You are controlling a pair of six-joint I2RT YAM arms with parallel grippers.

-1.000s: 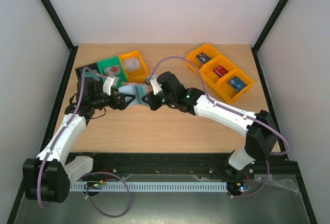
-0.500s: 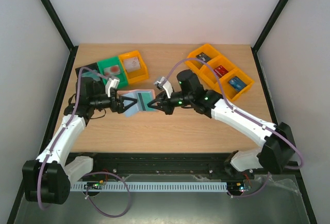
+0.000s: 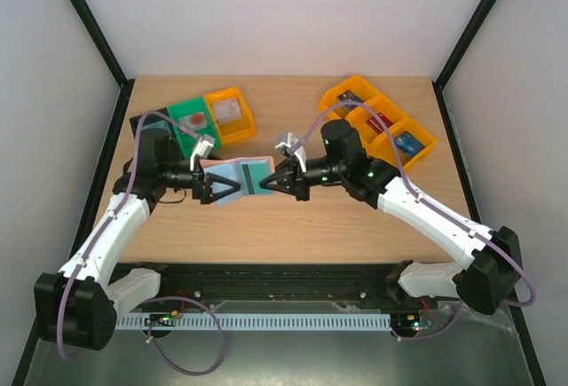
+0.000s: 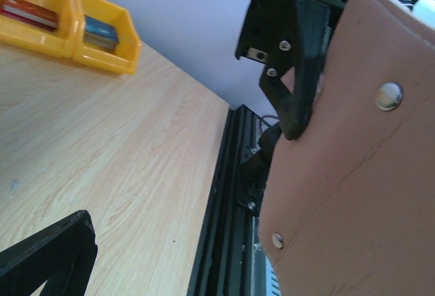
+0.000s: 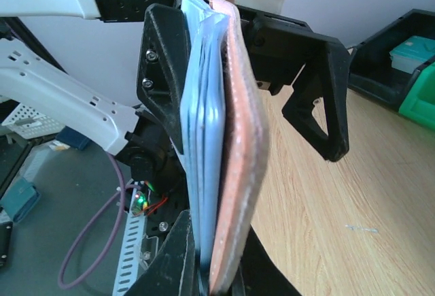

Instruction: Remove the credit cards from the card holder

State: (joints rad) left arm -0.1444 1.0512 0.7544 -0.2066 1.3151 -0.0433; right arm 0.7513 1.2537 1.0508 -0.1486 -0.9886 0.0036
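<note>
The card holder point(image 3: 235, 176) hangs open above the table between my two grippers, light blue inside up, with a dark teal strip point(image 3: 251, 178) on its right panel. My right gripper point(image 3: 284, 182) is shut on its right edge; in the right wrist view point(image 5: 217, 269) the jaws pinch the blue layers and the tan cover point(image 5: 238, 160). My left gripper point(image 3: 211, 189) is open and straddles the left edge, one finger point(image 5: 166, 71) against the blue side, the other point(image 5: 326, 99) apart from the tan side. In the left wrist view the tan outside point(image 4: 353, 167) fills the right. A whitish-red card point(image 3: 191, 122) lies in the green bin.
A black bin point(image 3: 146, 126), a green bin point(image 3: 182, 106) and an orange bin point(image 3: 244, 120) stand at the back left. A row of orange bins point(image 3: 426, 148) with small items stands at the back right. The black bin holds a teal card point(image 5: 411, 51). The table's near edge and rail point(image 4: 228, 194) are close.
The holder has moved toward the near side and a little right, and now hangs open, lifted, between the grippers. The right arm has swung right; the left gripper followed.
</note>
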